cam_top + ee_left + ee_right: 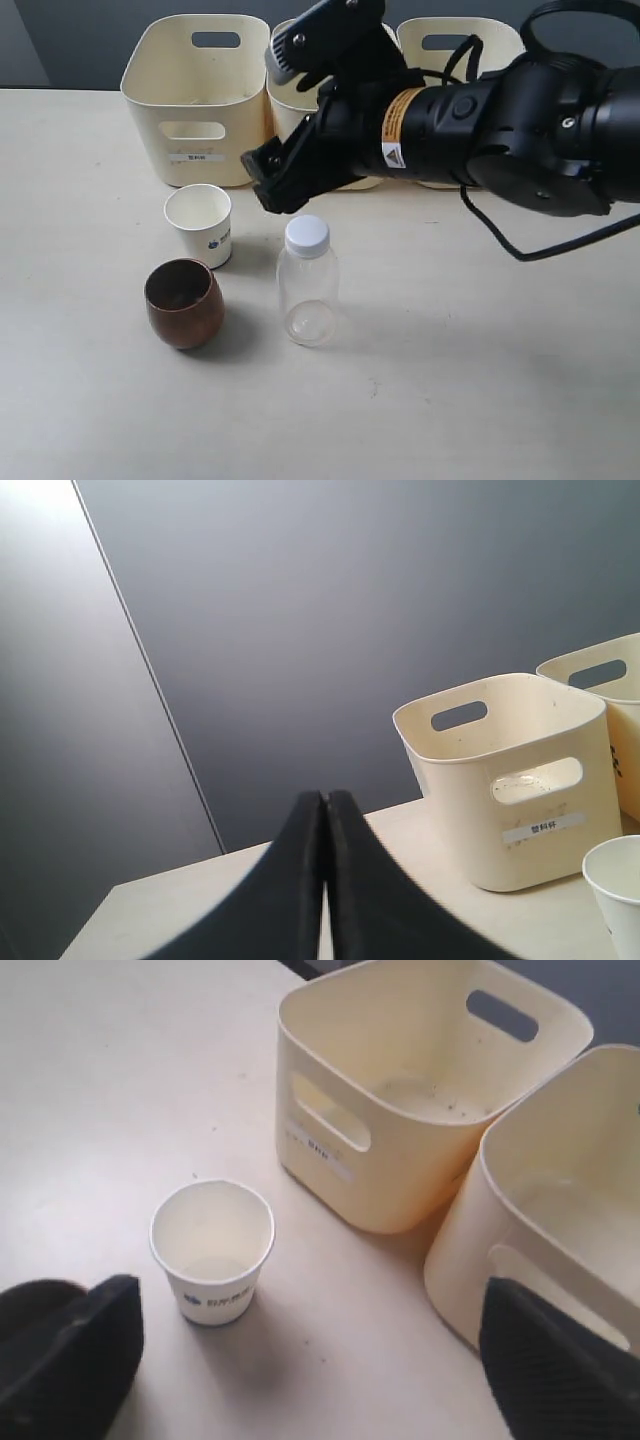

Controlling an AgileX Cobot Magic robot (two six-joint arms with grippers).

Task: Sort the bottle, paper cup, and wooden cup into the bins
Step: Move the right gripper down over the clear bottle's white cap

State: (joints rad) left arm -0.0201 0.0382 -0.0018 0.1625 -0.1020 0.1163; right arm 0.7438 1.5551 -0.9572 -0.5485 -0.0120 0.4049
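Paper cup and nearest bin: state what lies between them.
Only bare tabletop separates the paper cup from that bin, seen in the right wrist view.

A pale cream tabletop point(480, 400), matte and faintly speckled, lies under soft, even light. Behind its far edge stands a dark grey-blue wall point(80, 40); a lighter grey panel point(60, 730) meets it along a straight seam

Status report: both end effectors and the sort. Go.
Left end effector shut, empty. Right end effector open, empty, near paper cup. Bottle, wooden cup upright on table too, none in bins. Nothing blocking.
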